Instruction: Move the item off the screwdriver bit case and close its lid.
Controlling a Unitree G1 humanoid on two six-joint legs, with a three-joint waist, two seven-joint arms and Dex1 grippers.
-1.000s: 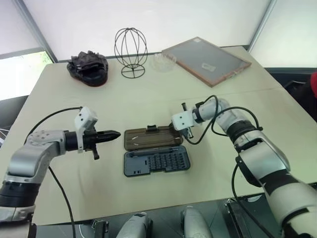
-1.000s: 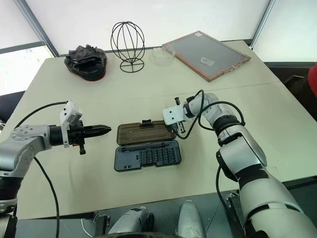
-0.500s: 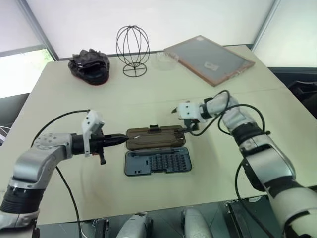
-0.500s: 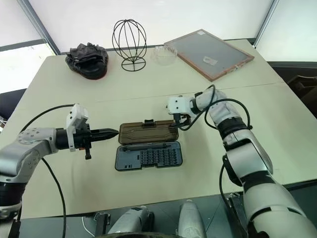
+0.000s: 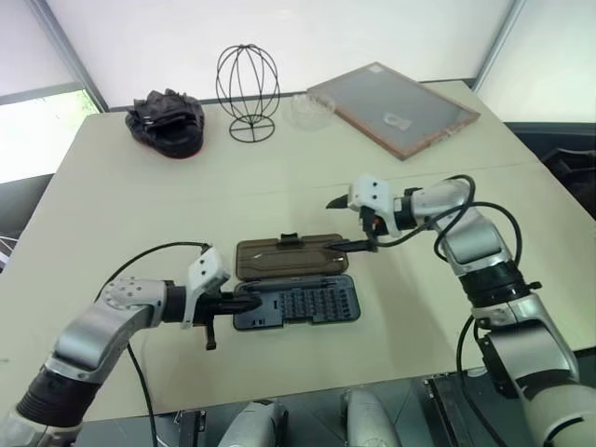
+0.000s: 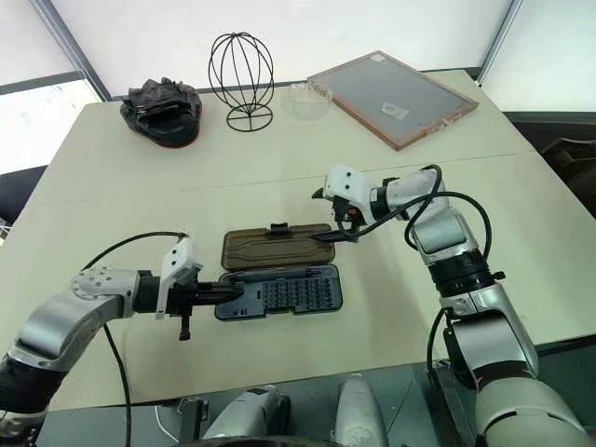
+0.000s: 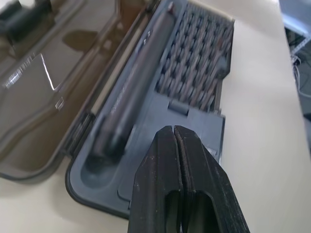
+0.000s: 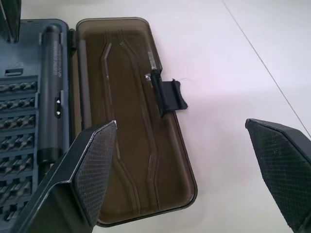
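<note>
The screwdriver bit case [image 5: 296, 304] lies open and flat near the middle of the table [image 5: 140, 214]. Its grey-blue tray of bits is nearest the robot. The smoky-brown lid [image 5: 284, 262] is laid back on the tabletop at the tray's 12 o'clock, joined to it along the hinge. The black latch tab [image 5: 289, 240] sticks out from the lid's far edge. A dark driver handle [image 8: 48, 92] rests in the tray's slot along the hinge side. The item cannot be told for certain: the right wrist view shows only a small pale glint on the lid's rim right beside the tab. The left hand [image 5: 253, 302] comes in from the tray's 9 o'clock with its two fingers pressed together and nothing between them. Its tip is over or against that end of the tray; contact cannot be judged. The right hand [image 5: 331, 224] hangs above the lid's 3 o'clock end with its fingers spread wide and nothing in them. Toward the table's far edge stand a black crumpled lump [image 5: 168, 124] at 11 o'clock, a wire head form [image 5: 247, 93] at 12, and a glass dish [image 5: 312, 110] and a framed grey board [image 5: 396, 107] at 1.
</note>
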